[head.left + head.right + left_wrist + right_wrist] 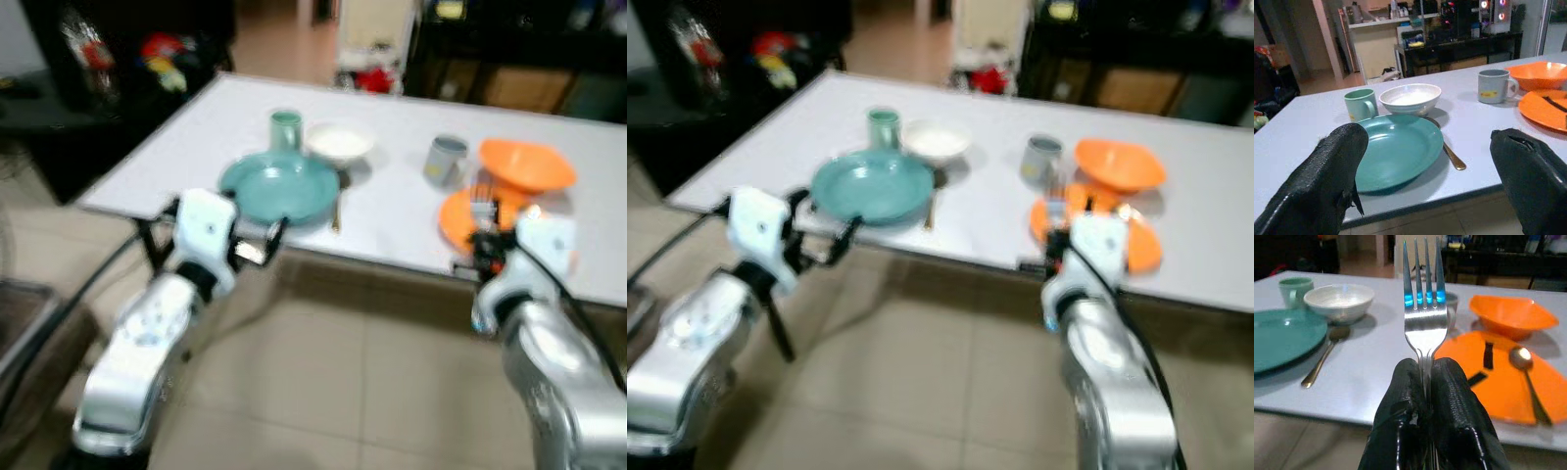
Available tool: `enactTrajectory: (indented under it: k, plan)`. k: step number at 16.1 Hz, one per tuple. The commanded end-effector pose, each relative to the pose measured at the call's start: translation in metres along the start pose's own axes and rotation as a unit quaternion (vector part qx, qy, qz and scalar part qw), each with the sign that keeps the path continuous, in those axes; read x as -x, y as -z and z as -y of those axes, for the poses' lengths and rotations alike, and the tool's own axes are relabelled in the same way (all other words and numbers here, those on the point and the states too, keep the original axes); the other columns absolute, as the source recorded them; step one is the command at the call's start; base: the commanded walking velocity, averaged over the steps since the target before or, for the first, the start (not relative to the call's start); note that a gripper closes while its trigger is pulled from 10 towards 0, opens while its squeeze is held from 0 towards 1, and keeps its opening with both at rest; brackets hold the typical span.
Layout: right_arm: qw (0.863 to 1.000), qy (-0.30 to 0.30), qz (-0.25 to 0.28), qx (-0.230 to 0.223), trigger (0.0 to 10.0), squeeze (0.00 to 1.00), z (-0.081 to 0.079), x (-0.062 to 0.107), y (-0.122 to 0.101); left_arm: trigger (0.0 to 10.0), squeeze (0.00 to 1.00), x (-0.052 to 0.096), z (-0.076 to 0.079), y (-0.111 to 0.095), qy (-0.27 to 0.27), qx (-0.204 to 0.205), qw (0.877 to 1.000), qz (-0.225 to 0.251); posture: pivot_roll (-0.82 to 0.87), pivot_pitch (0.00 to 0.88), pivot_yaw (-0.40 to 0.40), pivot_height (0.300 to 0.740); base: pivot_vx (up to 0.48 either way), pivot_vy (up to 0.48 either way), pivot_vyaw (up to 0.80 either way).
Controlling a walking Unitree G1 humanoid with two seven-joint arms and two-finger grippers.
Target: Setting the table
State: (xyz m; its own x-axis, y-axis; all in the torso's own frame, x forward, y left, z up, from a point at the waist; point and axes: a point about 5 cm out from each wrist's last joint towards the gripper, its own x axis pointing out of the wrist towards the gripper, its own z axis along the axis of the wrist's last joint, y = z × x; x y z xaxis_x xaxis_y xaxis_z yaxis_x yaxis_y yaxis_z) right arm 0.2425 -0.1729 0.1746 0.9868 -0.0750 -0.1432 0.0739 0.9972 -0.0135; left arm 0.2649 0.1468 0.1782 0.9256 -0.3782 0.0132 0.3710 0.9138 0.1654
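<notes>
Right wrist view: right pincer (1425,377) clamped on a fork (1424,308), tines up, handle pinched between the two black fingers. Fork held off the near edge of the bench (392,211), in front of the orange plate (1508,377). A spoon (1528,377) lies on that plate; orange bowl (1511,313) behind it.

Writing — grey mug (1494,86) carries a small yellow-and-red label, too blurred to read. Green mug (1360,104) has a pale mark, also unreadable.

Left pincer (1425,181) spread wide, holding nothing, level with the bench edge and pointed at the teal plate (1396,149). A second spoon (1449,152) lies just right of that plate; white bowl (1410,98) behind it, green mug beside the bowl.

Both silver arms reach forward from below — left toward the teal setting, right toward the orange one.
</notes>
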Motion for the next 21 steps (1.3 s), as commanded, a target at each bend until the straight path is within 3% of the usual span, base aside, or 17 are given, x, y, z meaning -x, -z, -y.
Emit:
enactTrajectory:
  k: [1,10,15,21]
  plan:
    - [1.000,0.014,-0.006,0.003,10.0,0.00,0.0079,-0.0006,0.0016,10.0,0.00,-0.0026,0.0045,-0.0038,0.012,0.002,1.000,0.009,0.01,0.000,-0.013,0.740,0.334,0.000,0.00]
    - [1.000,0.008,-0.014,-0.001,10.0,0.00,0.0060,-0.0052,0.0029,10.0,0.00,-0.0061,0.0048,-0.0053,0.020,0.002,1.000,0.011,0.01,0.000,-0.010,0.740,0.333,0.000,0.00]
    - [1.000,0.010,-0.021,-0.002,10.0,0.00,0.0056,-0.0058,0.0047,10.0,0.00,-0.0068,0.0056,-0.0056,0.026,0.003,1.000,0.010,0.01,0.000,-0.001,0.740,0.335,0.000,-0.79]
    - [0.999,0.024,-0.032,-0.004,10.0,0.00,0.0101,-0.0085,0.0080,10.0,0.00,-0.0075,0.0069,-0.0062,0.037,0.002,0.999,0.010,0.01,0.000,0.002,0.740,0.335,0.000,0.00]
